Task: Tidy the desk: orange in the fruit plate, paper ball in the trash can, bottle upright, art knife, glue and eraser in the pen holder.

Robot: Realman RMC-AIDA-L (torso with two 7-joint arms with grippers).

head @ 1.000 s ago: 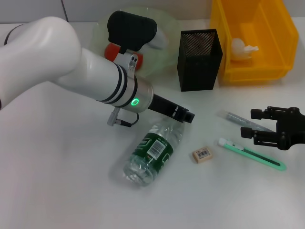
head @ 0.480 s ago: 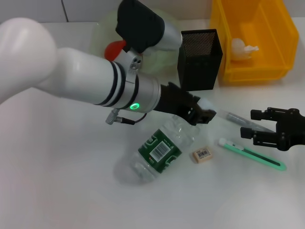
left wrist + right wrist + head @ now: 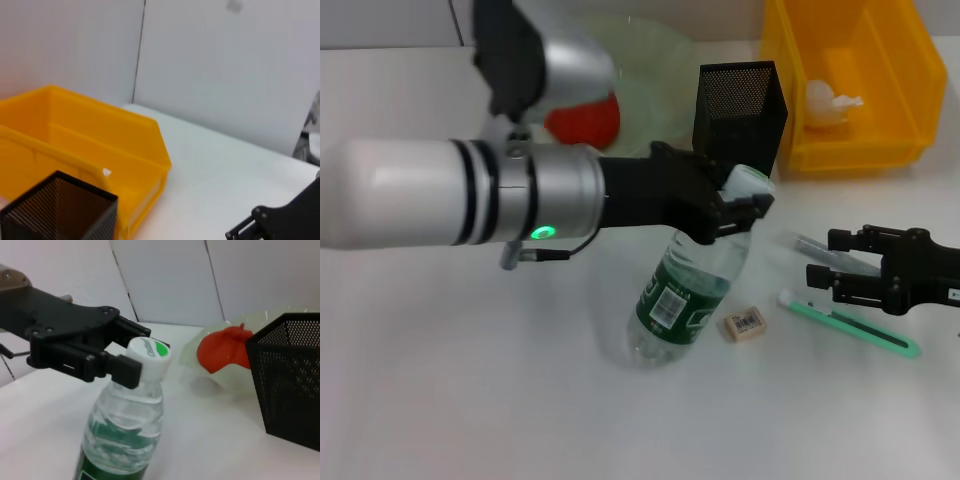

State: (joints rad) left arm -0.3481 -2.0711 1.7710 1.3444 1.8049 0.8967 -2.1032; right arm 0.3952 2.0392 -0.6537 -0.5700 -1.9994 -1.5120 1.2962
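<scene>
My left gripper (image 3: 738, 207) is shut on the neck of the clear bottle (image 3: 692, 292), just under its white cap, and holds it tilted with its base on the table. The right wrist view shows the same grip (image 3: 121, 365) on the bottle (image 3: 124, 426). My right gripper (image 3: 828, 258) is open low over the table at the right, beside the glue stick (image 3: 817, 247) and the green art knife (image 3: 852, 324). The eraser (image 3: 744, 323) lies next to the bottle's base. The orange (image 3: 583, 118) sits in the green fruit plate (image 3: 645, 55). The paper ball (image 3: 830, 101) lies in the yellow bin (image 3: 880, 150).
The black mesh pen holder (image 3: 740, 118) stands just behind the bottle's cap, between plate and bin. It also shows in the right wrist view (image 3: 290, 382) and the left wrist view (image 3: 57, 210), next to the bin (image 3: 90, 145). My left arm spans the table's left half.
My left gripper has lifted the bottle's neck from lying flat to steeply tilted, base on the table. My right gripper has edged slightly left.
</scene>
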